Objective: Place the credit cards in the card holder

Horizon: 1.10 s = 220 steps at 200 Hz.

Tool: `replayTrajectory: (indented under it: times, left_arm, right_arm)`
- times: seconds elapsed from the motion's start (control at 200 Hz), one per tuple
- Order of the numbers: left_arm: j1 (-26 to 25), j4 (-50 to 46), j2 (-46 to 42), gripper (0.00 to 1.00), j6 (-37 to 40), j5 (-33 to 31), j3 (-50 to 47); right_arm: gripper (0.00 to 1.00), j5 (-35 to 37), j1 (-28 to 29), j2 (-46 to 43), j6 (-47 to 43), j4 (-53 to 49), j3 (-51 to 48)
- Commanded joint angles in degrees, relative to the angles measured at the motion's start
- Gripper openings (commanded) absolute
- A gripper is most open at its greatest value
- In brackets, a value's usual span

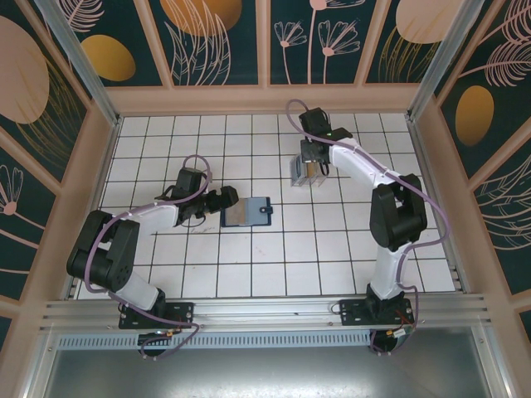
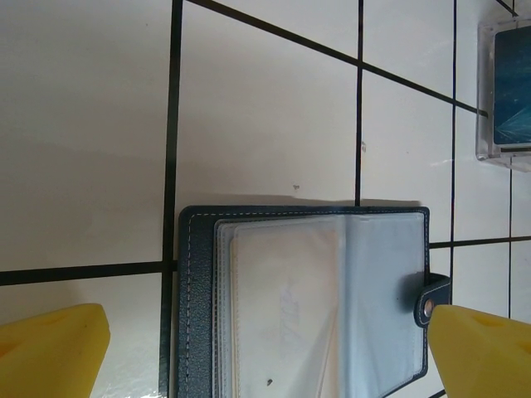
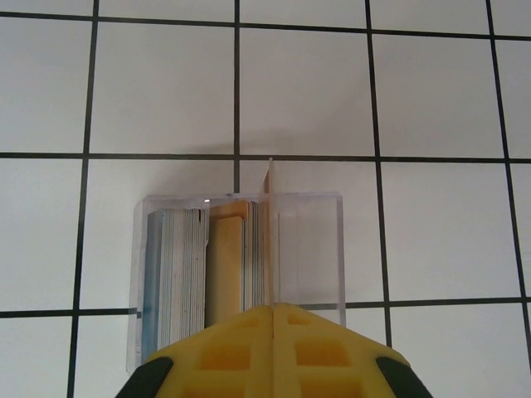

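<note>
Credit cards (image 3: 178, 265): stand on edge, packed together inside a clear tray (image 3: 319, 249) on the white tiled table, towards the far side and right of centre.
Card holder (image 2: 307, 290): lies open and flat near the table's middle, well apart from the tray, with its clear pockets facing up and a snap tab (image 2: 431, 303) at one edge.
Right gripper (image 3: 274, 319): fingers pressed together over the tray, seemingly pinching the top edge of one beige card (image 3: 270, 207), which stands higher than its neighbours.
Left gripper (image 2: 265, 340): fingers spread wide, holding nothing, poised just beside the holder.
Risk, grip: the pinch is on a thin edge, so the card may slip or swivel when lifted.
Risk, tray: tightly packed neighbouring cards could drag up too, or the light tray could tip.
Risk, holder: nothing pins it down, so a card pushed at a pocket could slide it away.
</note>
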Motion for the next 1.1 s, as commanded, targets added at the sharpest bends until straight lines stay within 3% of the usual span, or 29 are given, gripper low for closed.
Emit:
replayTrajectory:
  times: [0.0,0.475,0.611,0.776,1.096]
  left_arm:
    - [0.1,0.7,1.1,0.98,1.2,0.8,1.4]
    - [0.1,0.4,2.4,0.99,1.5,1.4,2.5]
    - [0.1,0.9,2.2,0.99,1.1,1.2,2.1]
    - [0.1,0.5,2.6,0.99,1.1,1.3,2.3]
    - [0.1,0.6,2.2,0.99,0.9,0.9,2.2]
  right_arm:
    - [0.0,2.2,0.4,2.4,-0.8,-6.1,0.6]
    - [0.0,4.2,-0.1,1.7,-3.3,-6.9,-0.6]
    - [0.0,0.2,-0.2,2.1,-3.9,-6.5,-0.7]
    - [0.0,0.2,-0.4,2.2,-3.2,-6.6,-0.6]
    - [0.0,-9.3,-1.2,-1.0,-0.9,-7.0,4.2]
